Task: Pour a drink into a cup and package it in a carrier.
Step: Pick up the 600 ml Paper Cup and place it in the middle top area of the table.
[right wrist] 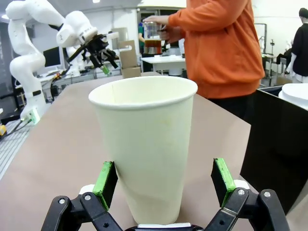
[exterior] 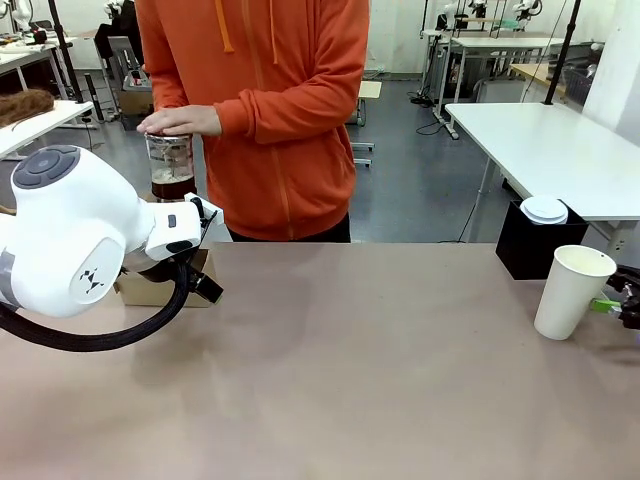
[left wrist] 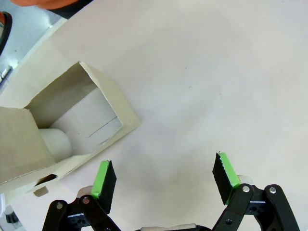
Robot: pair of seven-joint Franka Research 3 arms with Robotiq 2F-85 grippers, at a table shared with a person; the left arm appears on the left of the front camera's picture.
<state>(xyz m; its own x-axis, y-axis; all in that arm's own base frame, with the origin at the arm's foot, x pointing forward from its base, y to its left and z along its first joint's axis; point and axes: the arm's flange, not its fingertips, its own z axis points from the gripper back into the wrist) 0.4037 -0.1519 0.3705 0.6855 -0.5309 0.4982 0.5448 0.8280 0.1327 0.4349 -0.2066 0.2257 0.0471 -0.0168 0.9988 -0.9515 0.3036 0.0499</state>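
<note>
Right gripper [right wrist: 164, 177], jaws spread, with the cup [right wrist: 144, 144] between them; one jaw stands clear of the cup wall, the other lies close, contact uncertain. Cup upright on the table [exterior: 350, 380], long axis near vertical, open mouth up, narrow base down. Just behind the cup: black holder [exterior: 530, 250] bearing a white lid [exterior: 545, 210]. Well apart from the cup, across the table: left gripper [left wrist: 164, 179], jaws spread over bare tabletop, just beside the carrier [left wrist: 122, 113]. Farther from the cup, a person's hand [exterior: 180, 120] caps an upright press pot [exterior: 170, 160], the drink [exterior: 172, 188] in its lower part.
</note>
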